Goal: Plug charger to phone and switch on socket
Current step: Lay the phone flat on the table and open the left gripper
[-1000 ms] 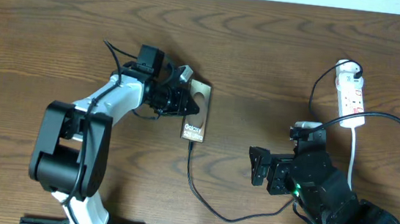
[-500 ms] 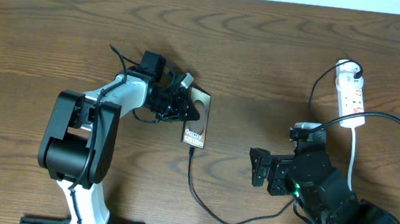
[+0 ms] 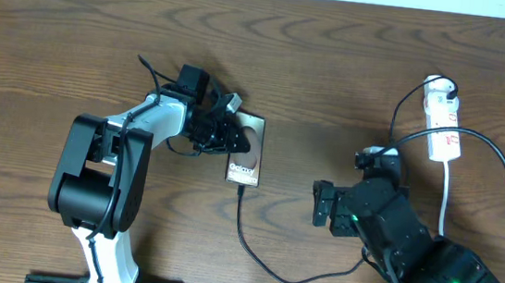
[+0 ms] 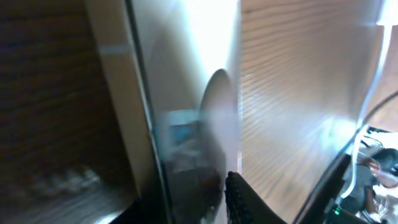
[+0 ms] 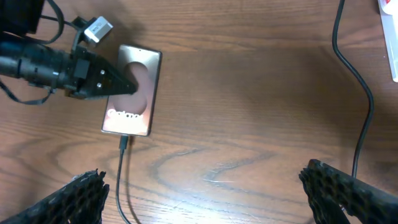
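Phone [image 5: 132, 90] lies mid-table, left of centre. L gripper [image 5: 126, 85] bears on it, prob steadying it (jaw gap: small; if opening, cannot tell). Charger [image 5: 124, 142] plug meets its near edge. R gripper [image 3: 321, 207] wide, empty. Socket [image 3: 442, 118] by far right corner, switch prob next.

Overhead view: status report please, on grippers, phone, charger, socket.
Left gripper on phone edge, grip unclear. Right gripper open, empty. Charger meets phone's bottom edge. Socket untouched.

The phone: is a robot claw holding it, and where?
Left gripper touches the phone's left long edge; a firm grip cannot be told. Right gripper holds nothing.
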Controlling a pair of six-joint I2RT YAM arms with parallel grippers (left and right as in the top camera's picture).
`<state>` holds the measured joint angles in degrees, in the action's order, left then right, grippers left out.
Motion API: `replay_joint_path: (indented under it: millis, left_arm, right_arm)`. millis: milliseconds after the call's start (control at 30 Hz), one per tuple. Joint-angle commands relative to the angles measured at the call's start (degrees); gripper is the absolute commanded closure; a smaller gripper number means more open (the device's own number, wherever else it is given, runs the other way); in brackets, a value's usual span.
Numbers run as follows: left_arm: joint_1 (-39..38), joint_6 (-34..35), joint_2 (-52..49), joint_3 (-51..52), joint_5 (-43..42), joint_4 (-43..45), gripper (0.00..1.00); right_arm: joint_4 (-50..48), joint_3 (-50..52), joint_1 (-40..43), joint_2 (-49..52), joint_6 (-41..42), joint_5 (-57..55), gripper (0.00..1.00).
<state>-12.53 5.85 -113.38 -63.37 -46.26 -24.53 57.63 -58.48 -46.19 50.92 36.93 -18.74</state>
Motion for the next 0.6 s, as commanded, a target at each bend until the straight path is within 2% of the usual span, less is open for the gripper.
replay_joint_path:
  millis: [0,233,567]
  left_arm:
    - [0.04,-0.87,-0.52,-0.61,3.58,-1.14,0.69]
    - [0.04,-0.85,-0.52,-0.61,7.87,-1.81,0.59]
    - [0.04,-0.87,-0.52,-0.61,11.41,-1.79,0.56]
  right_arm:
    - [0.02,-0.72,0.35,0.96,0.76,-0.57,0.01]
    - [0.0,-0.72,0.35,1.97,0.83,1.36,0.01]
    - [0.04,-0.72,0.35,1.97,2.49,2.32,0.01]
